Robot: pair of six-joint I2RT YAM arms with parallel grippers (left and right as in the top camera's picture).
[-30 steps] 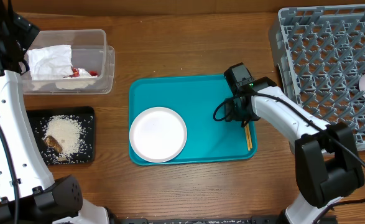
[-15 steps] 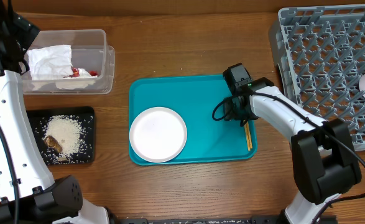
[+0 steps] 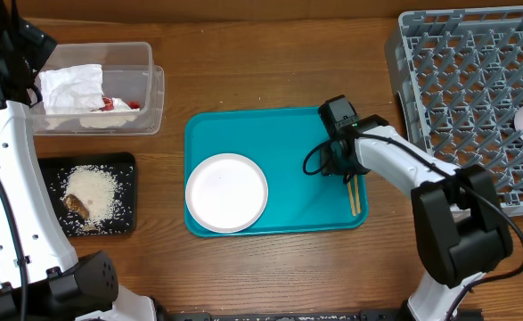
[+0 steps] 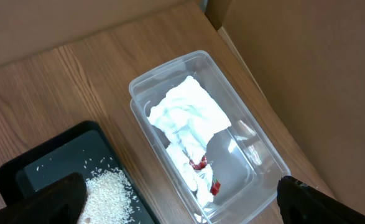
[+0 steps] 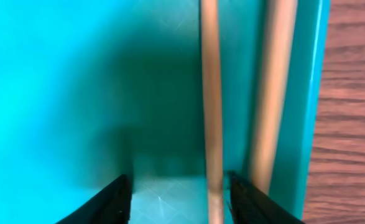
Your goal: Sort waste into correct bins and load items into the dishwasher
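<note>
Wooden table [image 3: 270, 80] carries a teal tray [image 3: 297, 134], with the pair of chopsticks [image 3: 355, 192] along its right edge, well short of the dish rack [image 3: 457, 89]. The right gripper [image 5: 181, 198] is down on the tray, jaws apart, straddling only the inner stick [image 5: 211, 93]. The outer stick [image 5: 272, 93] lies beyond its right finger, against the rim [image 5: 309, 93]. Closing now would likely catch one stick alone, and it could roll or pivot free. The left gripper [image 4: 182, 208] hangs wide open over the clear tub [image 4: 266, 158].
</note>
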